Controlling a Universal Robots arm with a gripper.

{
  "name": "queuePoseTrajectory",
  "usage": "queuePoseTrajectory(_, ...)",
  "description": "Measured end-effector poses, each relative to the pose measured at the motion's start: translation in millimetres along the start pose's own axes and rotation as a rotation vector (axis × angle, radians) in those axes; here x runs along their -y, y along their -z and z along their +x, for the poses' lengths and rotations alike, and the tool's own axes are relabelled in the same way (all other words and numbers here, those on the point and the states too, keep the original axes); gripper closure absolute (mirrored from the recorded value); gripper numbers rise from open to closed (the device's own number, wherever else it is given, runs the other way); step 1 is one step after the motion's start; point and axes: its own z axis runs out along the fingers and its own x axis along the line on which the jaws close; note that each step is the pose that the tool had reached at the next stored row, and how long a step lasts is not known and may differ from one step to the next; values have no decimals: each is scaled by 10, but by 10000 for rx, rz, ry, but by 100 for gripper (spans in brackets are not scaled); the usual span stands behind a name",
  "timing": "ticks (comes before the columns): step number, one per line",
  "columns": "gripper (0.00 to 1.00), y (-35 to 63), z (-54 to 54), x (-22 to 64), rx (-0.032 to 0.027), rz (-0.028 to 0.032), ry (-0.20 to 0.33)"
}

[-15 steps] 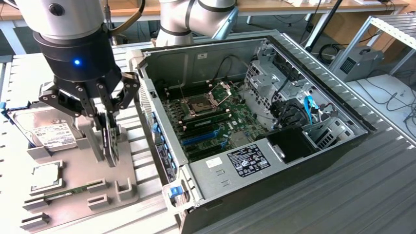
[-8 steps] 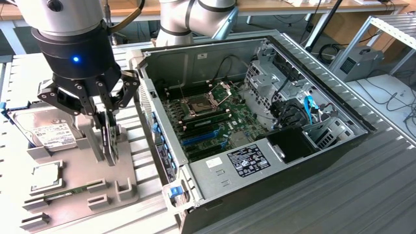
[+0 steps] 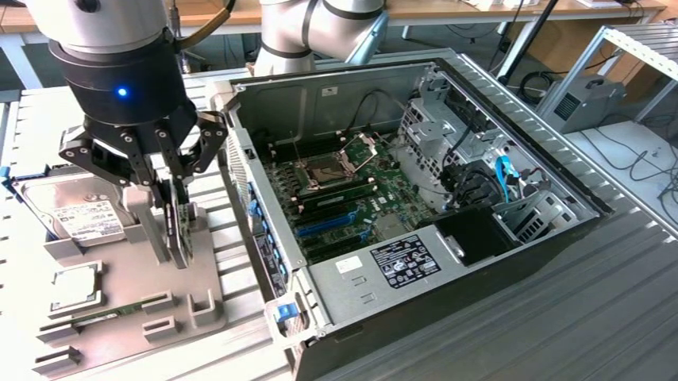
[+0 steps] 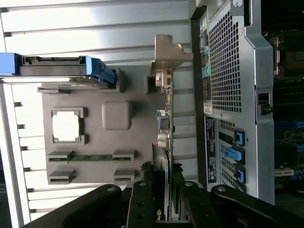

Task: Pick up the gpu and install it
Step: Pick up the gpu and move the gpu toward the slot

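exterior view | gpu (image 4: 166,121) on edge above tray (image 3: 127,298), in my gripper (image 3: 173,255) | hard drive (image 3: 79,216) at its 9 o'clock | computer case (image 3: 360,298) at 3 o'clock

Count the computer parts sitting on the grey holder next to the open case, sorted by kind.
Hard drive: 1
Processor chip: 1
Memory stick: 1
Total: 3
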Motion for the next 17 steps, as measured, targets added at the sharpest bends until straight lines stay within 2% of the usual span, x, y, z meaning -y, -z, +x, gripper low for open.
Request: queuePoseTrajectory(17,74,90,-3,2,0,-1,0)
